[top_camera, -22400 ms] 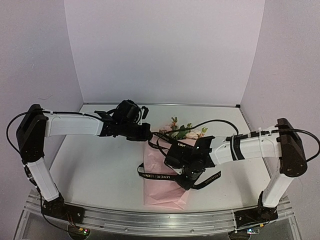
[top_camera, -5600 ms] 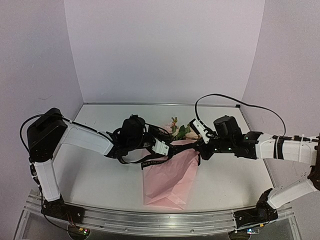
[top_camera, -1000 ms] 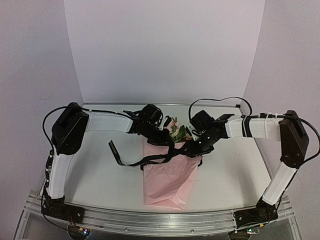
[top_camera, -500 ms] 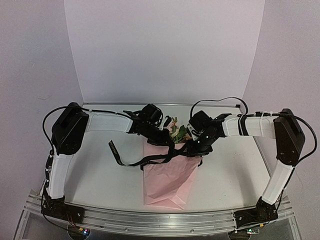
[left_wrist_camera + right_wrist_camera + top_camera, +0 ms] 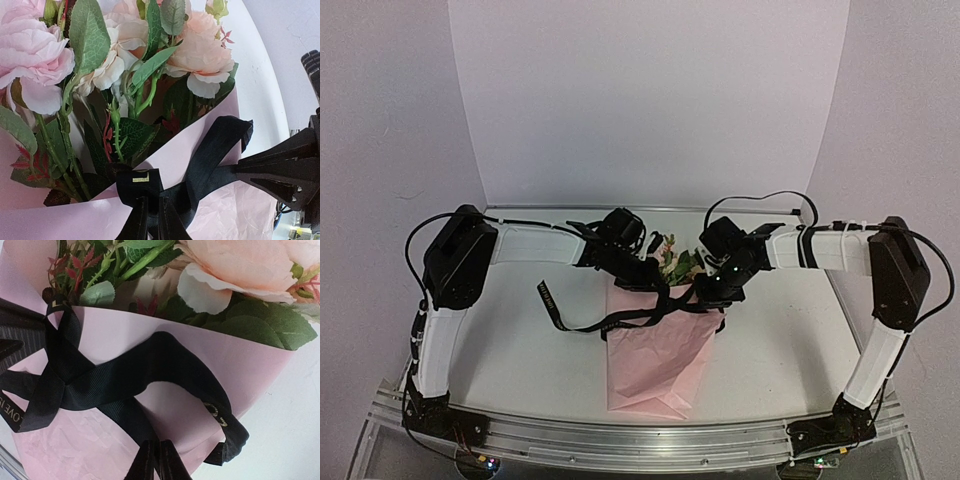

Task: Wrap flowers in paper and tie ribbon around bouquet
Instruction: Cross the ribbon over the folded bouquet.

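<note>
At the bottom centre of its wrist view, the left gripper (image 5: 148, 220) pinches the narrow black fabric ribbon (image 5: 210, 160). The right gripper (image 5: 157, 462) likewise clamps it, across the slim pink paper-wrapped bouquet (image 5: 655, 355).

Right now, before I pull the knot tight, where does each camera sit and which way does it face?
Top external: fixed above and behind the bases, looking down at the table; left arm and right arm show whole, meeting at the bouquet.
Left wrist: on the left arm, looking along the left pincer, shut on the ribbon, into the flowers; right pincer at right.
Right wrist: on the right arm, looking along its shut pincer across the paper rim.
Shared: both wrist views show the ribbon crossing the paper.
</note>
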